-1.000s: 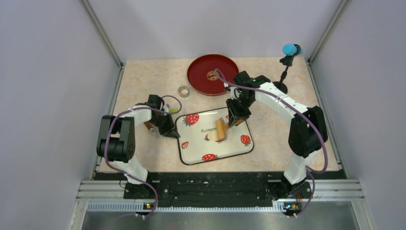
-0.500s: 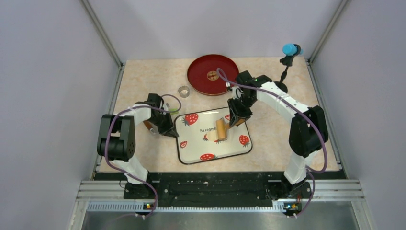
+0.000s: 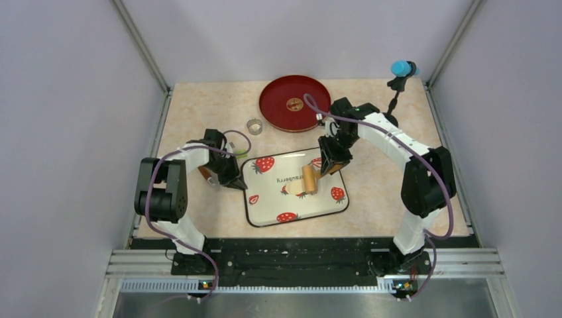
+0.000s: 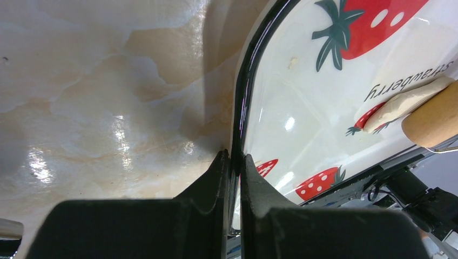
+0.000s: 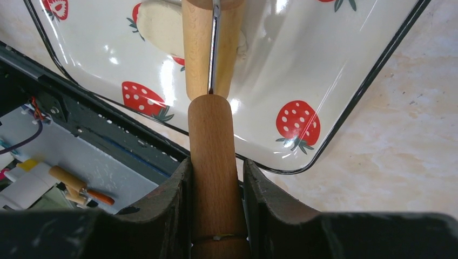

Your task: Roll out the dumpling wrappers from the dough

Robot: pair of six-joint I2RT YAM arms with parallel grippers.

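Observation:
The dough [image 5: 162, 21] is a pale flattened lump on the strawberry tray [image 3: 329, 204], partly under the wooden roller [image 3: 308, 179]. My right gripper [image 5: 216, 164] is shut on the roller's handle [image 5: 213, 135], and the roller drum [image 5: 197, 48] lies across the dough. My left gripper [image 4: 233, 159] is shut on the tray's black left rim [image 4: 244, 91]. In the left wrist view the dough [image 4: 402, 102] peeks out beside the roller [image 4: 432, 118]. From above, the left gripper [image 3: 237, 184] is at the tray's left edge and the right gripper [image 3: 325, 165] at its far right. No dumpling wrappers are in view.
A red round plate [image 3: 291, 104] sits at the back. A small metal ring [image 3: 254, 126] stands left of it. A blue-topped stand [image 3: 399, 69] is at the back right corner. Walls close in both sides of the table.
The tray has shifted slightly left at its near corner. The right gripper and roller have edged a little to the right. The left gripper holds the same place.

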